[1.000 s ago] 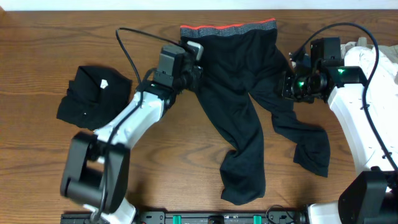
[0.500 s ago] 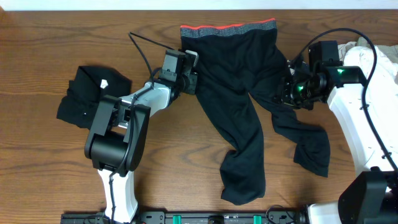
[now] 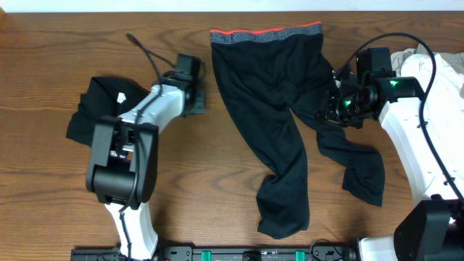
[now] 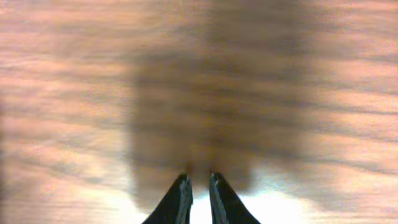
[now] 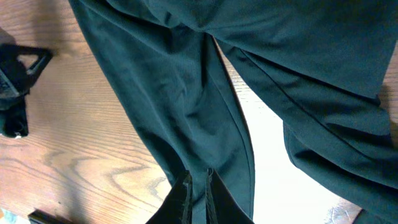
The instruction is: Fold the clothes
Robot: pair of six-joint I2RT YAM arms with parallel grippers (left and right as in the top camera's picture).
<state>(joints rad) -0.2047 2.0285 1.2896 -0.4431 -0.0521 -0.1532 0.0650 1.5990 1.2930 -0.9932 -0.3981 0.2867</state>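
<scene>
**End Effector and Garment Status**

Left end effector [image 3: 193, 101] sits over bare brown wooden surface [image 3: 58, 58], between the small black folded garment with a white tag [image 3: 101, 112] and the long black stretchy trousers [image 3: 268, 94], touching neither. In the left wrist view its two dark fingers [image 4: 180, 194] stand nearly together with only a thin slit between them. Nothing is held, and the view is blurred.

Right end effector [image 3: 336, 110] is at the outer edge of the trousers' right leg, just below the hip. In the right wrist view its fingers [image 5: 185, 190] are drawn close together, tips well above the dark fabric [image 5: 186, 93]. Whether any cloth is caught between them cannot be told, since fingers and fabric share the same colour.

The trousers lie spread out in the middle of the surface. The grey waistband with its red-orange edge [image 3: 268, 34] is at the far side, straight and flat. Both narrow legs run toward the robot. The left leg [image 3: 283, 196] bends slightly and ends near the front edge. The right leg [image 3: 362, 174] angles outward, is creased, and ends beside the right arm.
</scene>
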